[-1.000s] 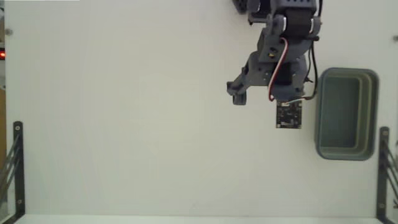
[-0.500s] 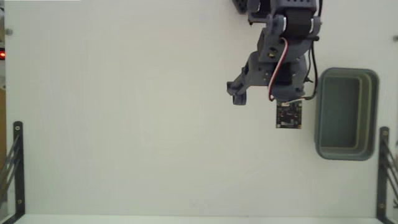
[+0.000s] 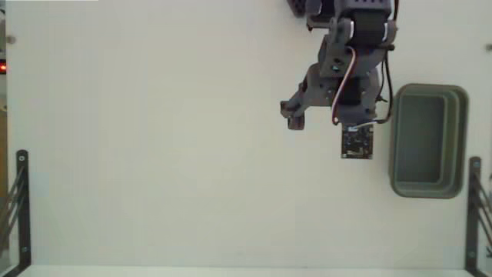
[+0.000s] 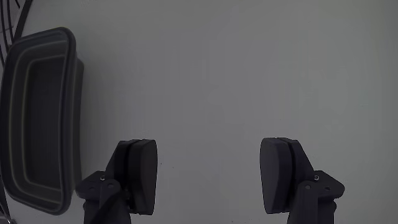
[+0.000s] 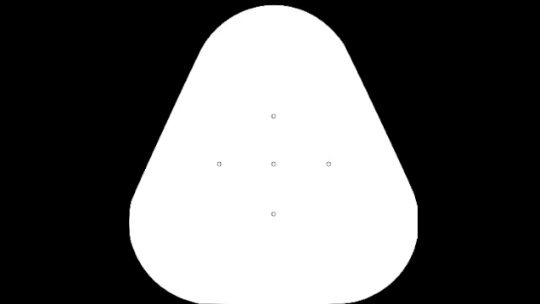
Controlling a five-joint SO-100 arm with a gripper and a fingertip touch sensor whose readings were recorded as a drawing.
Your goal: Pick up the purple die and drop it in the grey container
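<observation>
The bench (image 3: 154, 154) is a plain white sheet, evenly lit, with one black metal bracket (image 3: 21, 204) at its 8 o'clock edge in the fixed view and another (image 3: 474, 208) at 4 o'clock. A small red light (image 3: 3, 68) glows at the 9 o'clock edge.

One grey container (image 3: 427, 141) sits at 3 o'clock in the fixed view; its hollow looks empty there. In the wrist view the same container (image 4: 40, 118) lies at 9 o'clock.

The arm reaches down from 1 o'clock, a small black circuit board (image 3: 357, 142) at its tip, just beside the container. The gripper (image 4: 208, 177) stands wide apart over bare bench, holding nothing.

The purple die shows in neither view.
</observation>
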